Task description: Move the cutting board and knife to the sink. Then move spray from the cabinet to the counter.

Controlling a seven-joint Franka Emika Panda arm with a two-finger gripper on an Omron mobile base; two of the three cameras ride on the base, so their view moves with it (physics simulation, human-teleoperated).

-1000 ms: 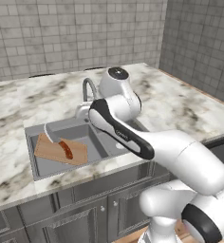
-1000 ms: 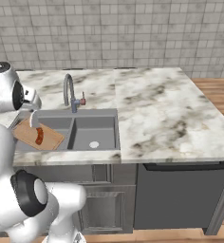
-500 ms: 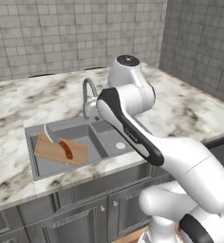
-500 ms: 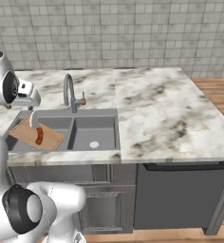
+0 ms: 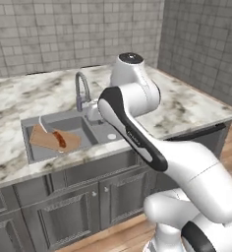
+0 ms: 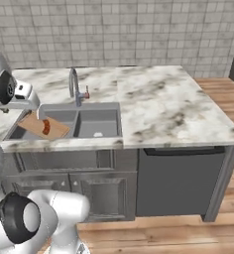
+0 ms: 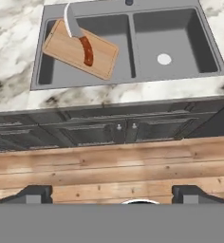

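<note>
The cutting board [image 7: 100, 58] lies tilted in the left basin of the sink [image 7: 173, 33], and the knife [image 7: 87, 51] rests on top of it. The same board [image 5: 45, 139] and knife [image 5: 59, 139] appear from the left, and the board [image 6: 56, 130] with the knife [image 6: 45, 126] from the right. My gripper [image 7: 113, 193] is open and holds nothing. It hangs high in front of the sink, well apart from the board, looking down at the counter [image 7: 12, 28] edge. The spray is out of view.
A curved faucet [image 5: 80, 90] stands behind the sink. Dark panelled lower cabinets [image 7: 118, 129] and a wooden floor [image 7: 114, 166] lie under my hand. A dark dishwasher front [image 6: 181, 181] sits right of them. My own arm [image 5: 137, 138] crosses the sink's right basin.
The whole picture has shifted, so the base has moved a little. My arm has swung upward and lifted away from the sink. Board and knife stay in the left basin.
</note>
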